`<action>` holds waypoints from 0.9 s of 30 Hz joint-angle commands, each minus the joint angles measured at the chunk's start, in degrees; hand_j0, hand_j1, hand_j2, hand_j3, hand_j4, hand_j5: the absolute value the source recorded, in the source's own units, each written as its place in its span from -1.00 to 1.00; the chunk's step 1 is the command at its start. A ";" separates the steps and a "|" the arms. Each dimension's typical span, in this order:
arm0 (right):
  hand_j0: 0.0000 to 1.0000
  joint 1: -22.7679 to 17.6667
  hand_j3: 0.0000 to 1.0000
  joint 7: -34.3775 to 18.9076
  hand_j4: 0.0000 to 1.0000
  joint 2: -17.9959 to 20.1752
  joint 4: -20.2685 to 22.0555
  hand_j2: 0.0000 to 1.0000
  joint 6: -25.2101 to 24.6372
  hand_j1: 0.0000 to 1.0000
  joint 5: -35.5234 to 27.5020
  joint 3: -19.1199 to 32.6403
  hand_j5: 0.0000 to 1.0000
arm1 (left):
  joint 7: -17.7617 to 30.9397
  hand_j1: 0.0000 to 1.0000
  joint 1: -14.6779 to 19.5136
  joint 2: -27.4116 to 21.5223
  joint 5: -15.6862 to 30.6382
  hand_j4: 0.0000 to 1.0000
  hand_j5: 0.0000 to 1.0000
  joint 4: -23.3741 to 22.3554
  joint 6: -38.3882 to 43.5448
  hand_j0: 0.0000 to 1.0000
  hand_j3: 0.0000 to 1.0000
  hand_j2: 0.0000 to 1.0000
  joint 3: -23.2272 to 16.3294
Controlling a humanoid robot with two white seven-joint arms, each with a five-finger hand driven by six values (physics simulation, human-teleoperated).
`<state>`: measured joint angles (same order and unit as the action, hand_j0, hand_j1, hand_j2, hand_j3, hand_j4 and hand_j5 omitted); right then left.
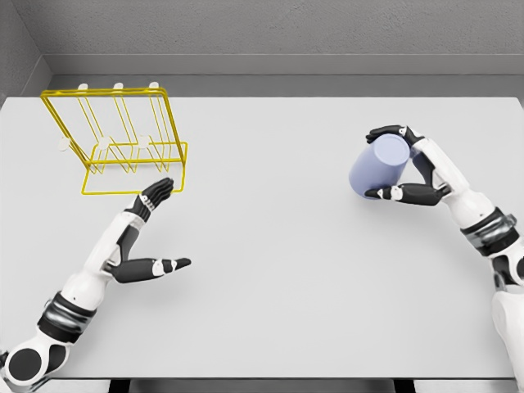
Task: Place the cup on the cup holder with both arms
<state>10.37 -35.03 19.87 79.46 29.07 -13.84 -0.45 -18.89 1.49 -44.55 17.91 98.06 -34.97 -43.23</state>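
Two hands show in the head view, and only one of them holds anything. The right hand (pixel 409 164), at the middle right of the frame, is clamped on the cup (pixel 378 167): its dark fingers (pixel 386 133) curl over the upper edge of the cup and its thumb (pixel 401 194) presses along the lower side, so the cup sits pinched between them. The cup is a pale lilac-blue cylinder, tilted over rather than upright, with its body leaning toward the lower left. Whether its base touches the surface (pixel 278 270) cannot be told. The right arm runs from the hand down to the lower right edge of the frame. The left hand (pixel 143 233), at the lower left of the middle, holds nothing and is spread apart: its fingers (pixel 157 194) stretch up toward the upper right while the thumb (pixel 168 265) points out to the right, well apart from them. The fingertips lie just beside the front lower edge of the cup holder (pixel 123 139), a yellow wire rack in the upper left of the frame with white-tipped pegs along its top rail and lower bars. Cup and cup holder are well apart, with bare pale grey surface between them. A grey wall runs along the top of the frame.
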 commanded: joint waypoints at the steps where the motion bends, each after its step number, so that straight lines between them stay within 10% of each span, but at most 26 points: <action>1: 0.23 -0.09 0.23 0.03 0.23 0.69 2.01 0.23 -0.06 0.23 -1.10 -2.28 0.23 | -0.10 1.00 0.00 0.08 -0.06 1.00 1.00 0.03 -0.03 1.00 1.00 1.00 0.17; 27: 0.23 0.00 0.23 0.03 0.23 0.08 9.49 0.23 -0.42 0.23 -1.10 -14.32 0.23 | -0.10 1.00 -0.44 -0.10 0.46 1.00 1.00 -0.06 -0.03 1.00 1.00 1.00 0.08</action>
<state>10.37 -35.02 19.93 88.78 28.65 -14.57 -13.67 -18.98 1.05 -44.58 18.28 97.98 -34.97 -43.16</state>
